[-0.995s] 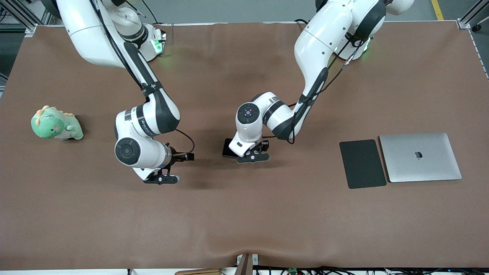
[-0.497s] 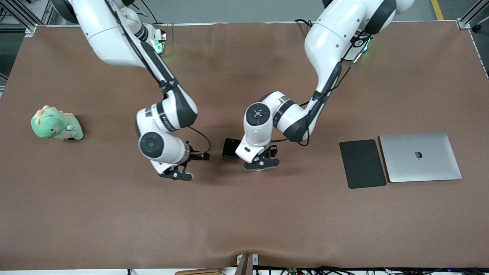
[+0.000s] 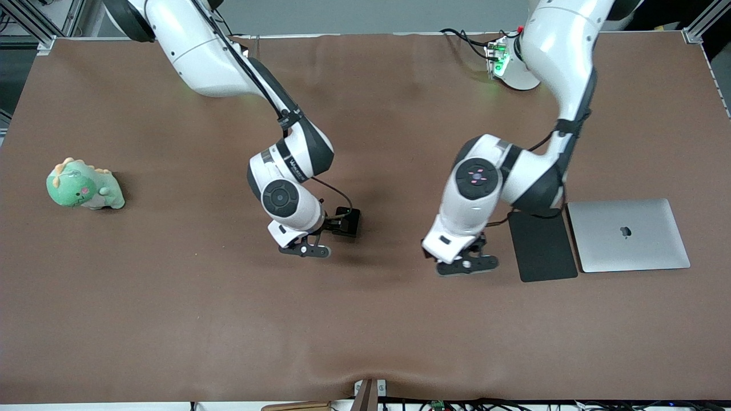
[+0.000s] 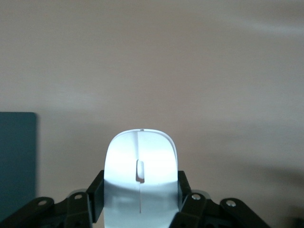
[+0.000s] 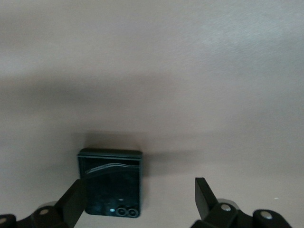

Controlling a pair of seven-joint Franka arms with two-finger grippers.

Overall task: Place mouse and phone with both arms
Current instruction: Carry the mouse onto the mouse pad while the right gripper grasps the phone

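The white mouse (image 4: 141, 156) sits between the fingers of my left gripper (image 4: 141, 202), which is shut on it. In the front view the left gripper (image 3: 467, 264) is high over the brown table, beside the dark grey mat (image 3: 542, 245), and hides most of the mouse. The black phone (image 5: 111, 183) lies flat on the table with its camera lenses showing. My right gripper (image 5: 140, 199) is open just above it, with the phone close to one finger (image 5: 73, 202). In the front view the right gripper (image 3: 305, 250) is next to the phone (image 3: 351, 225).
A closed silver laptop (image 3: 628, 235) lies beside the mat at the left arm's end. The mat's edge also shows in the left wrist view (image 4: 16, 166). A green plush dinosaur (image 3: 84, 185) sits at the right arm's end.
The left gripper has carried the mouse from beside the phone toward the mat. The right gripper has moved along the table to the phone. The phone has not moved.
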